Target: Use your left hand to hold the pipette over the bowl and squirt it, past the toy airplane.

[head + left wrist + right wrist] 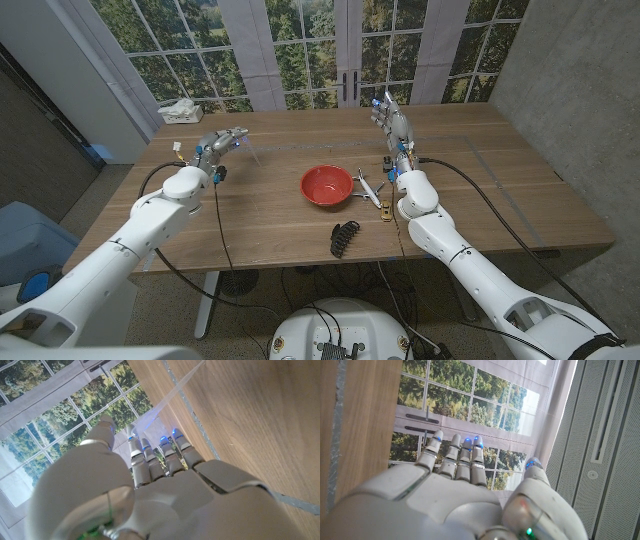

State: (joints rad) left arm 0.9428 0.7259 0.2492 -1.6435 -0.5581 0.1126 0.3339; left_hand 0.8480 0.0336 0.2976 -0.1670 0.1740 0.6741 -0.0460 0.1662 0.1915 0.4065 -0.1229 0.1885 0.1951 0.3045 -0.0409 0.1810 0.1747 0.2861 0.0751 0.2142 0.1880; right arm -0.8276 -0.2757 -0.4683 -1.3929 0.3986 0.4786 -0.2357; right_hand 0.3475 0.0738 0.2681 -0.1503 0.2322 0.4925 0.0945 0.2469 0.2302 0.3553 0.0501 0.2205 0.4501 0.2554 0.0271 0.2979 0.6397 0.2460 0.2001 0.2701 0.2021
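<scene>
Left hand (150, 495) fingers (167, 457) pinch the clear pipette (170, 395).

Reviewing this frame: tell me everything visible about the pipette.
The pipette is a thin, clear tube that looks like plastic, faint against the wood in the head view. The left hand grips its thicker end, and the narrow tip sticks out past the fingers, toward the red bowl but well short of it. In the left wrist view it runs as a pale translucent strip from the fingertips out over the table. Whether it holds liquid cannot be told.
</scene>
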